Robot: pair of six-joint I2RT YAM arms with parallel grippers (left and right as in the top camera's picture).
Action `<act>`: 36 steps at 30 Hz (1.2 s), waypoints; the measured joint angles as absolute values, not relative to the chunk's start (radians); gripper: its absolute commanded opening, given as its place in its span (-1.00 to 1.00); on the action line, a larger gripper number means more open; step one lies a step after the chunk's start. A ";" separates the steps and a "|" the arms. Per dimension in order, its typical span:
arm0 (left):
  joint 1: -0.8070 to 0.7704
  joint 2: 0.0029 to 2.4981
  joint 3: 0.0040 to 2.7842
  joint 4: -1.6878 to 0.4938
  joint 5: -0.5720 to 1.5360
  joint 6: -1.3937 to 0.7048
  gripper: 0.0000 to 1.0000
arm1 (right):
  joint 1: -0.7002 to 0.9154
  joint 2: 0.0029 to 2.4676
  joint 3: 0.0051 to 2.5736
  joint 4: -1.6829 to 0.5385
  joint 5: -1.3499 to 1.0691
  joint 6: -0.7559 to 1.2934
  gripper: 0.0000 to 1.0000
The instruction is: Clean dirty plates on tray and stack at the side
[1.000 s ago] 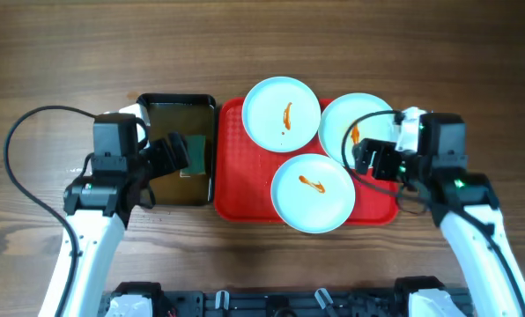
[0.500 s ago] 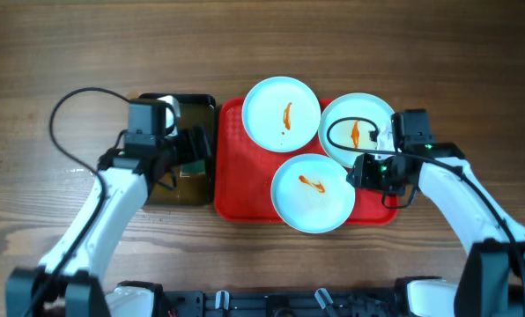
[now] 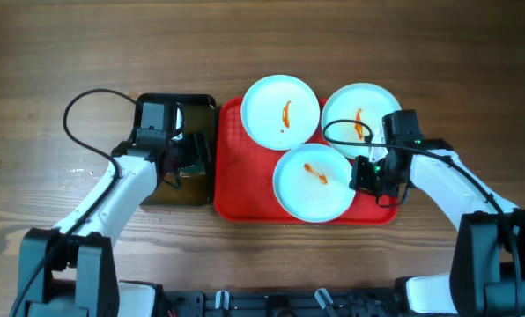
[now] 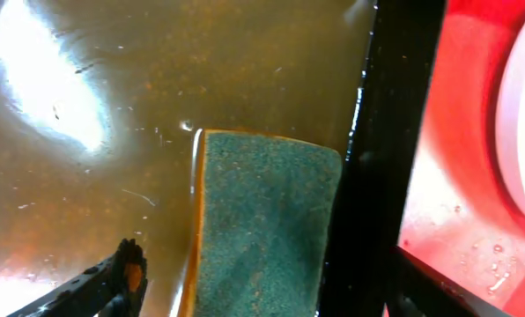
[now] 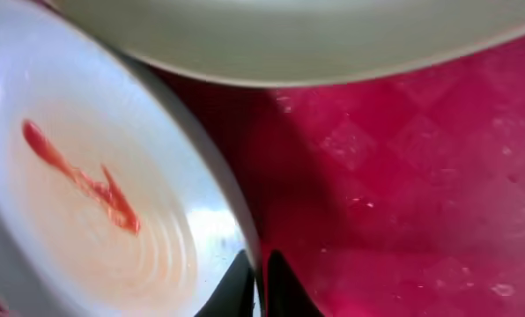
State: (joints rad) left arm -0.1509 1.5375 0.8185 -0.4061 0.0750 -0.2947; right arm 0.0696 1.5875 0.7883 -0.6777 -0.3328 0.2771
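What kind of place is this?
Probably a lab bench staged for dishwashing: sauce-smeared plates on a red tray, a bin of brownish water with a sponge, a wooden table.

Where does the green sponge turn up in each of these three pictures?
Overhead: the green sponge lies in the black bin, left of centre, half hidden.
Left wrist: lower middle, in brown water.
Right wrist: not in it; the right tool pinches a smeared plate.
Shared landmark: the red tray, centre overhead, right edge for the left wrist, right side for the right wrist.
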 measured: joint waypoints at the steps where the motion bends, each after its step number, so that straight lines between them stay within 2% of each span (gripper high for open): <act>1: -0.150 1.548 0.818 -0.406 0.072 -0.294 0.49 | 0.086 1.588 0.788 -0.673 -0.332 0.285 -0.85; 3: -0.151 1.575 0.818 -0.406 0.068 -0.295 0.29 | 0.109 1.588 0.788 -0.665 -0.332 0.297 -0.85; 5: -0.151 1.610 0.818 -0.405 0.065 -0.298 -0.11 | 0.130 1.588 0.788 -0.660 -0.333 0.310 -0.85; 6: -0.150 1.618 0.818 -0.401 0.067 -0.293 -0.24 | 0.133 1.588 0.788 -0.659 -0.333 0.318 -0.86; 8: -0.155 1.620 0.818 -0.395 0.065 -0.297 -0.68 | 0.133 1.588 0.788 -0.653 -0.332 0.326 -0.86; 10: -0.155 1.620 0.819 -0.395 0.065 -0.297 -0.86 | 0.133 1.588 0.788 -0.652 -0.333 0.329 -0.86; 11: -0.155 1.620 0.821 -0.395 0.065 -0.299 -0.89 | 0.133 1.588 0.788 -0.651 -0.333 0.330 -0.86; 12: -0.155 1.620 0.821 -0.396 0.065 -0.294 -0.81 | 0.133 1.588 0.788 -0.651 -0.333 0.333 -0.86; 16: -0.155 1.620 0.821 -0.395 0.065 -0.301 -0.27 | 0.133 1.588 0.788 -0.650 -0.333 0.336 -0.86; 17: -0.155 1.620 0.821 -0.396 0.065 -0.298 -0.24 | 0.133 1.588 0.788 -0.650 -0.333 0.336 -0.86; 21: -0.155 1.660 0.826 -0.392 0.065 -0.298 -0.38 | 0.133 1.588 0.788 -0.650 -0.333 0.336 -0.86; 24: -0.155 1.663 0.827 -0.387 0.065 -0.300 -0.85 | 0.133 1.588 0.788 -0.650 -0.333 0.336 -0.86; 25: -0.155 1.663 0.827 -0.382 0.065 -0.299 -0.92 | 0.133 1.588 0.788 -0.650 -0.333 0.336 -0.86; 36: -0.155 1.594 0.825 -0.380 0.065 -0.298 -0.92 | 0.133 1.588 0.788 -0.650 -0.333 0.336 -0.87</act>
